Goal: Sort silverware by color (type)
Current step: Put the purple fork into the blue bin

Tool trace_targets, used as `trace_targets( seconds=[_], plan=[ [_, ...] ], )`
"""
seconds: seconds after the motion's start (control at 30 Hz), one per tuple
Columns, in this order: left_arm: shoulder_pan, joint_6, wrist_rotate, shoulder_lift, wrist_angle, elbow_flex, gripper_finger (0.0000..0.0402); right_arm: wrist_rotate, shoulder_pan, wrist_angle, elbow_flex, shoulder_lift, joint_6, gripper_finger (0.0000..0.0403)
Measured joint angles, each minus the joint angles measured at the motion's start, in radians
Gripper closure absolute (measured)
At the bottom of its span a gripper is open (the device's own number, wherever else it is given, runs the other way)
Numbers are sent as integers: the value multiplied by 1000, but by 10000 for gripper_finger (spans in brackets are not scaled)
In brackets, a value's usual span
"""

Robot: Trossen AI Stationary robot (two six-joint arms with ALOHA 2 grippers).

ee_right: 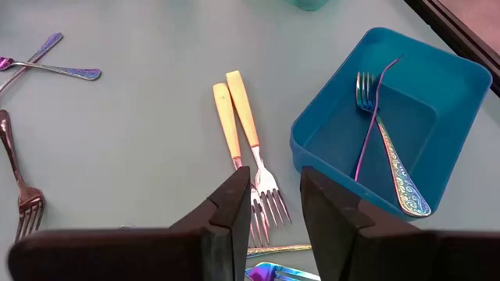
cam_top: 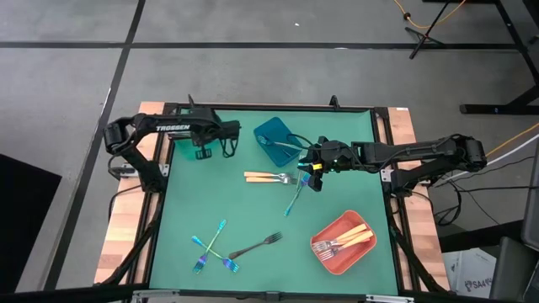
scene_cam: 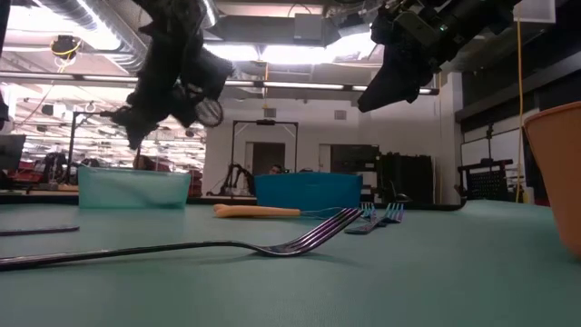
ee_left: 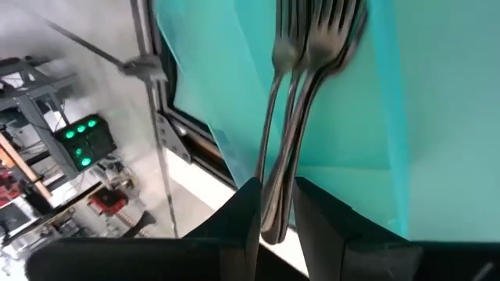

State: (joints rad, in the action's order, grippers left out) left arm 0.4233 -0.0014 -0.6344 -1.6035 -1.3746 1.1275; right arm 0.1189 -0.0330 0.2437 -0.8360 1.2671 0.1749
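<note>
Fingers of left gripper [ee_left: 275, 222] clamped on silver forks [ee_left: 301, 94], tines hanging over teal bin [cam_top: 185, 151] at table's 11 o'clock. Right gripper [ee_right: 273, 203] fingers apart, empty, above gold-handled forks [cam_top: 268, 178]; handles' long axis runs 9–3 o'clock, right arm nearer.

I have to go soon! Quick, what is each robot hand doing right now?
Left gripper: shut on several dark forks, above the teal bin.
Right gripper: open, holding nothing, above the gold-handled forks beside the blue bin.
</note>
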Motion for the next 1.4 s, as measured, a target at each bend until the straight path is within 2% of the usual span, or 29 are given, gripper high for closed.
trace_targets(
  seconds=[0.17, 0.37, 0.6, 0.8, 0.97, 1.13, 1.4],
  plan=[
    [-69, -82, 72, 0, -2, 84, 331, 0, 0, 0, 0, 0, -6, 299],
    [-198, -268, 206, 0, 33, 172, 331, 0, 0, 0, 0, 0, -83, 299],
    [-364, -472, 307, 0, 300, 186, 331, 0, 0, 0, 0, 0, -158, 299],
    [-493, -522, 308, 0, 588, 185, 331, 0, 0, 0, 0, 0, -184, 299],
    [-585, -521, 308, 0, 756, 185, 331, 0, 0, 0, 0, 0, -184, 299],
    [-664, -522, 305, 0, 834, 185, 331, -20, 0, 0, 0, 0, -185, 299],
    [-772, -567, 304, 0, 853, 185, 331, -148, 0, 0, 0, 0, -295, 299]
  ],
)
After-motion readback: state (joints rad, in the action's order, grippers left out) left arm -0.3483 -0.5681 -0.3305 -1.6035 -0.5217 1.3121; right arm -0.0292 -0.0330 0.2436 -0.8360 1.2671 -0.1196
